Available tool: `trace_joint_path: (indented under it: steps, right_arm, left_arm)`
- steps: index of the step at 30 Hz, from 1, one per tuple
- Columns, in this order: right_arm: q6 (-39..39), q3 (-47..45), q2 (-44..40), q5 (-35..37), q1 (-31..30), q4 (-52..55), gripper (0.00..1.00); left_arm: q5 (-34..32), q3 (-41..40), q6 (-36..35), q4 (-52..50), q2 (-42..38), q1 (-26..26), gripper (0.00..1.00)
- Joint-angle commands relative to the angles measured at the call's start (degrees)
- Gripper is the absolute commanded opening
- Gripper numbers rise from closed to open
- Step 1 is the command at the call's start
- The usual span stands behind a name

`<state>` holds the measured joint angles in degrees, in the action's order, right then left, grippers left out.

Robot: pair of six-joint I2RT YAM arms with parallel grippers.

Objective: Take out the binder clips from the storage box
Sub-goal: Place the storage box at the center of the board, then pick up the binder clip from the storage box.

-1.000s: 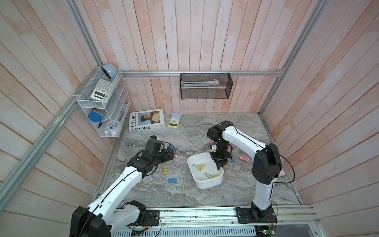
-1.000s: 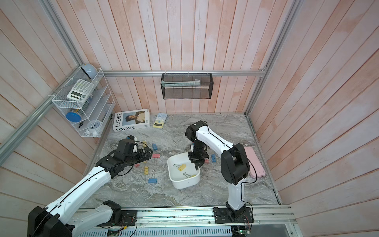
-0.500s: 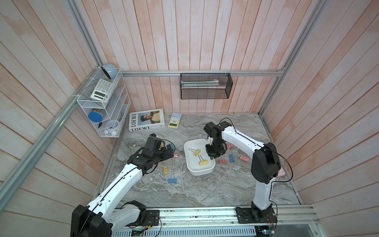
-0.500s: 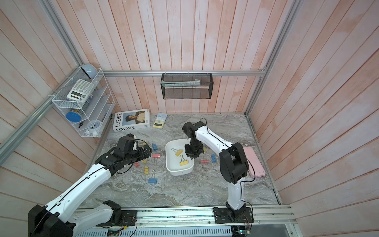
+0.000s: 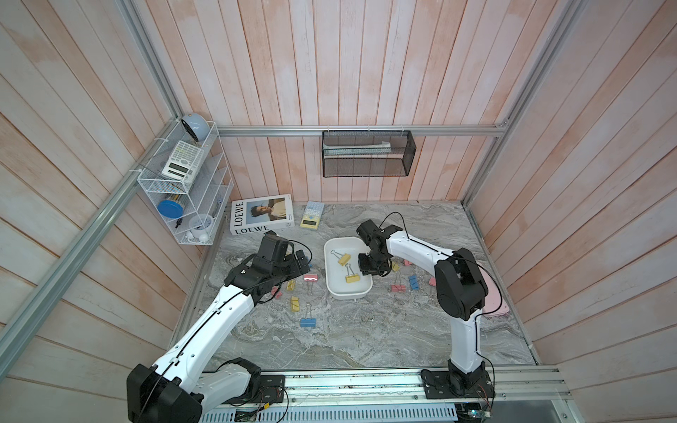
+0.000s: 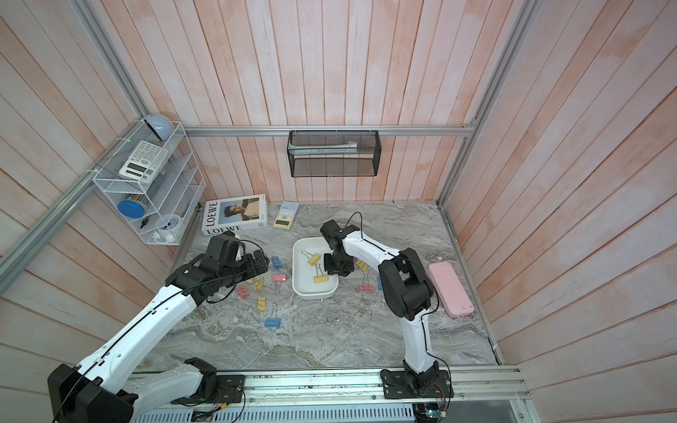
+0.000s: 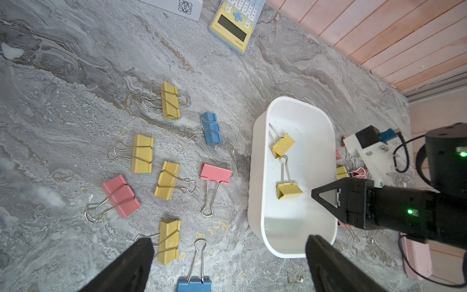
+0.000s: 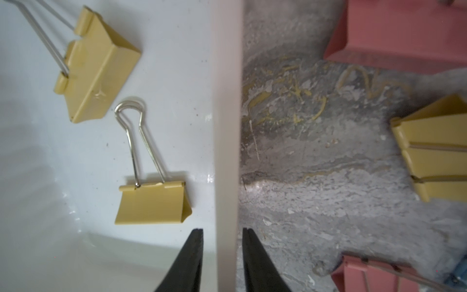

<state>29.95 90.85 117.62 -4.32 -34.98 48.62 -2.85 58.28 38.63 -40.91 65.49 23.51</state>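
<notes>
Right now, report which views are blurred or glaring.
Right wrist view: storage box rim and pink clip soft, yellow clip inside sharp. Left wrist view: sharp, only the left fingers soft. Both top views: even light, sharp.

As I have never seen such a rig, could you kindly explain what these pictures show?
Two white robot arms stand at a marble table, each ending in a two-fingered gripper. Two pictures look down from overhead; the other two come from cameras on the arms' wrists. A white box holds two yellow clips. Pink, blue and yellow clips lie around it, with a book, a calculator and a pink case farther off. The left gripper hangs open and empty. The right gripper straddles the box's wall, jaws apart, seemingly gripping nothing.
</notes>
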Motion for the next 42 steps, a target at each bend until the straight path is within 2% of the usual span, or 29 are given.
trace_joint_path:
  steps: [1,3,8,12,21,28,42]
  right_arm:
    - [0.40,-0.46,-1.16,2.62,-0.49,-1.67,0.45]
    - [-0.34,0.29,-3.02,5.02,-0.65,-0.37,0.49]
    - [-3.07,4.60,-5.37,9.35,-2.15,3.34,0.49]
    - [-4.73,9.78,-2.56,9.95,-4.39,6.35,0.45]
    - [-5.25,14.12,6.34,5.52,-5.62,6.74,0.27]
    - [-6.14,16.49,11.41,3.71,-5.59,7.44,0.25]
    - [-5.96,17.43,15.11,4.05,-5.61,6.71,0.20]
  left_arm:
    - [-1.56,1.82,-0.68,-1.72,0.82,-0.29,1.00]
    - [-1.91,2.00,-0.97,-1.88,0.92,-0.29,1.00]
    - [-3.31,2.61,-1.68,-2.18,1.04,-0.44,1.00]
    - [-4.22,2.89,-2.05,-2.17,0.66,-0.53,1.00]
    - [-4.89,2.55,-2.40,-2.86,-0.96,-0.61,1.00]
    - [-5.28,2.37,-2.58,-3.57,-1.60,-0.57,1.00]
    - [-5.41,1.74,-2.51,-4.51,-2.81,-0.58,1.00]
